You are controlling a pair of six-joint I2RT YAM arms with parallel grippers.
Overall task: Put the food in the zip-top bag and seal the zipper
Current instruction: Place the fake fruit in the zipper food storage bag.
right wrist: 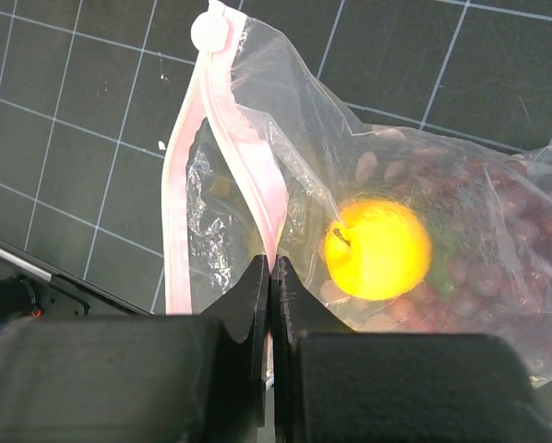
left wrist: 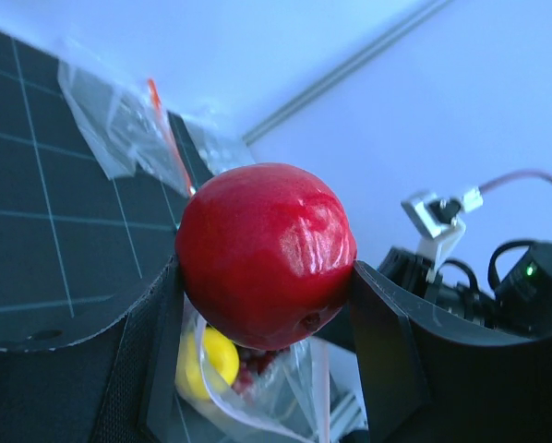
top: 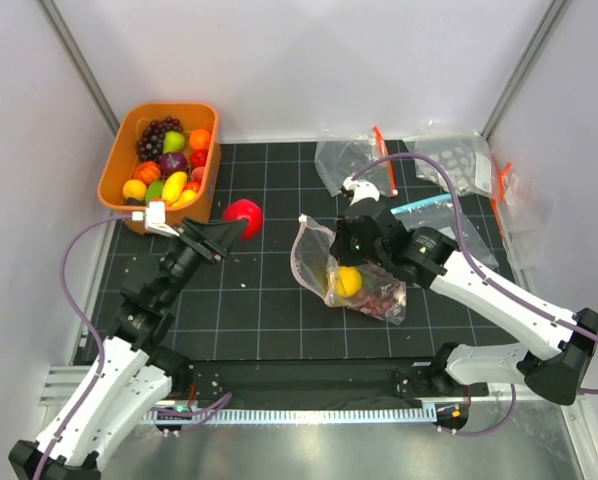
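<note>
Wrist views show left gripper (left wrist: 262,277) clamping red fruit (left wrist: 258,235), right gripper (right wrist: 271,277) pinching zipper (right wrist: 246,157), unclear from overhead.

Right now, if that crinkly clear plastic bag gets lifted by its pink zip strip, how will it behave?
Probably floppy: the crinkly clear plastic bag looks thin and creased, so it should sag below the right gripper pinching the pink zip strip. The yellow fruit and purple grapes inside would likely slide to the bottom.
</note>
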